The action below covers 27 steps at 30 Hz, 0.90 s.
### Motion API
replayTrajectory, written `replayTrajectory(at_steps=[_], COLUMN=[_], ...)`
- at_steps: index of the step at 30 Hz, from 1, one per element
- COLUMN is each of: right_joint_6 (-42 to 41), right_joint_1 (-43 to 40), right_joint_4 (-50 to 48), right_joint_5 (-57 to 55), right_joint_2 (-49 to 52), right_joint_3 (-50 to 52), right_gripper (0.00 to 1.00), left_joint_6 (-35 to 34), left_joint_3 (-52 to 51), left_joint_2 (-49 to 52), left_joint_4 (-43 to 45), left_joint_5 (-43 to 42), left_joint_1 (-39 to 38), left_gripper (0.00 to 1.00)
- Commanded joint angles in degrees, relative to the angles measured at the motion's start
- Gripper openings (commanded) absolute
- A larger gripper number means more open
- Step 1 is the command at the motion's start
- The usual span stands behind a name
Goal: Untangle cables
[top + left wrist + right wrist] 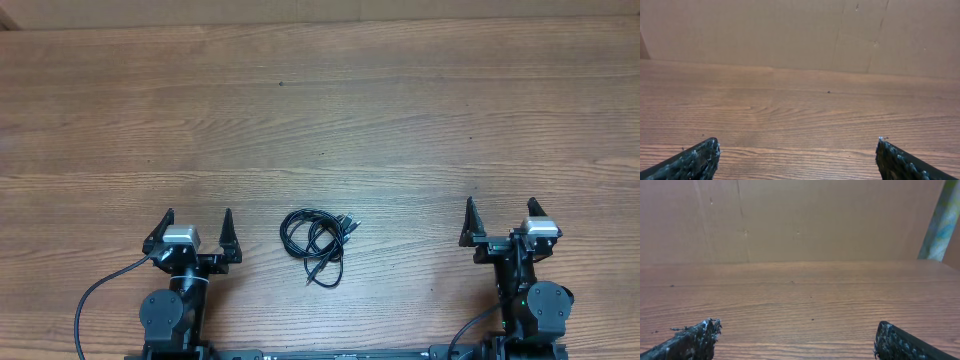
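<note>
Seen from above, the cables lie as one small knotted black bundle on the wooden desk, between our two arms and nearer the left one. Our left jaws stand released and empty near the bundle; our right jaws, also released and empty, stand well apart from it. Neither wrist view shows the bundle, so we risk closing on several strands together, dragging the whole knot along or pulling it tighter instead of freeing one cord

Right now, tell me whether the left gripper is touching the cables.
Apart. The overhead view shows a plain strip of bare table between the open left gripper and the cables.
</note>
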State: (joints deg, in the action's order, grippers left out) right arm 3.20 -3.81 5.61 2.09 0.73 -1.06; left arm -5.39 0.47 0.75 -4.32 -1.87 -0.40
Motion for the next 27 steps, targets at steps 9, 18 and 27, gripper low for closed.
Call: replayTrajectory(at_steps=[9,18,27], right_joint_6=[-0.24,-0.24,-0.24], right_joint_1=[-0.42,-0.42,-0.42], right_joint_4=[-0.33,-0.33,-0.33], right_joint_5=[-0.55,-0.55,-0.55], right_joint_2=[-0.24,-0.24,-0.24], right_joint_3=[0.31,0.31,0.31], right_gripper=[1.00,1.00,1.00], left_joint_6=[1.55,1.57,1.57], left_joint_3=[0.13,1.22,5.03], left_joint_2=[-0.50,-0.50,-0.50], left_joint_4=[0.04,-0.90,-6.51], left_joint_5=[-0.72,-0.72,-0.74], left_joint_1=[-0.37,-0.37,-0.37], left_gripper=[1.00,1.00,1.00])
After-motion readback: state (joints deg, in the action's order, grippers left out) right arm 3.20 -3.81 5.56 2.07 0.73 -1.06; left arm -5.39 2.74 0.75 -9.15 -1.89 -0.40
